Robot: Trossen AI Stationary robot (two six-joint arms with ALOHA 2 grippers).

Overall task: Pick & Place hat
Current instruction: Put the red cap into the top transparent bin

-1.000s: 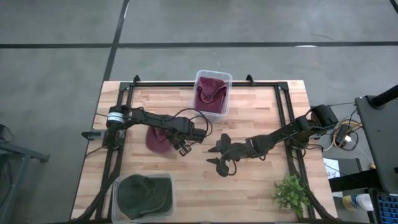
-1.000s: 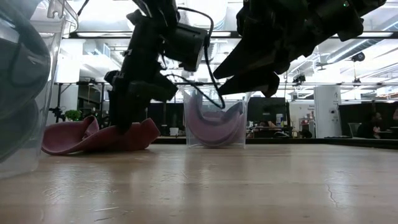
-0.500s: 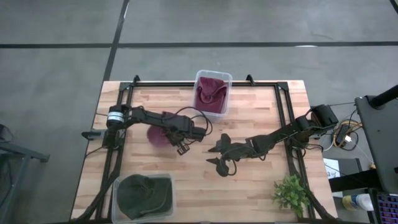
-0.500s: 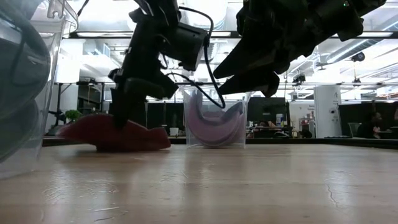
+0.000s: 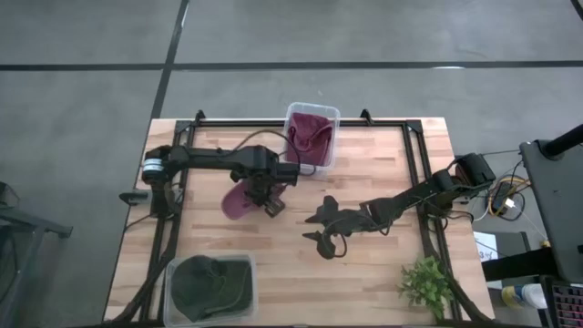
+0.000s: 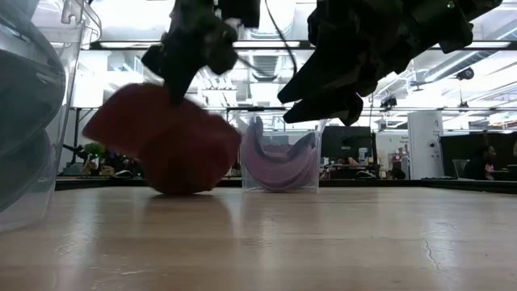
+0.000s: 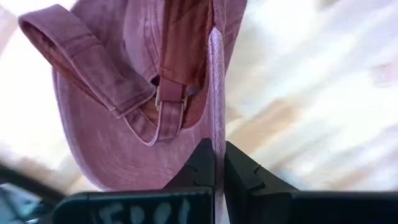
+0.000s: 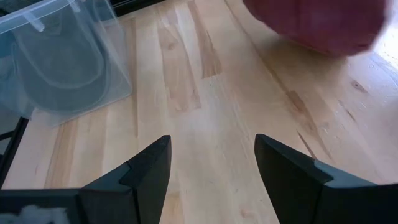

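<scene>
A maroon hat (image 5: pixel 239 202) hangs from my left gripper (image 5: pixel 268 197) over the table's middle left; in the low view the hat (image 6: pixel 166 145) shows blurred under the gripper (image 6: pixel 176 87). Its strap and buckle (image 7: pixel 166 99) show in the left wrist view. My right gripper (image 5: pixel 324 235) is open and empty right of the middle; its fingers (image 8: pixel 147 169) stand wide apart above bare wood. A clear bin (image 5: pixel 311 137) at the far middle holds another maroon hat. A clear bin (image 5: pixel 211 287) at the near left holds a dark green hat. My left gripper pinches the maroon hat's rim edge (image 7: pixel 216 140) between its two shut fingers, beside the strap with the buckle. The fingers come from above, pointing down. The hat hangs below them, its hollow side toward the wrist camera; whether its lowest part touches the table, I cannot tell.
A black frame (image 5: pixel 414 173) runs along the table's sides and far edge. A small green plant (image 5: pixel 426 284) stands at the near right corner. The green-hat bin also shows in the right wrist view (image 8: pixel 62 56). Bare wood lies between the two grippers.
My left gripper has gone up and a little toward the far edge, shut on the maroon hat. The hat, which lay flat on the table, has been gathered up and now hangs below the gripper. My right arm has kept still.
</scene>
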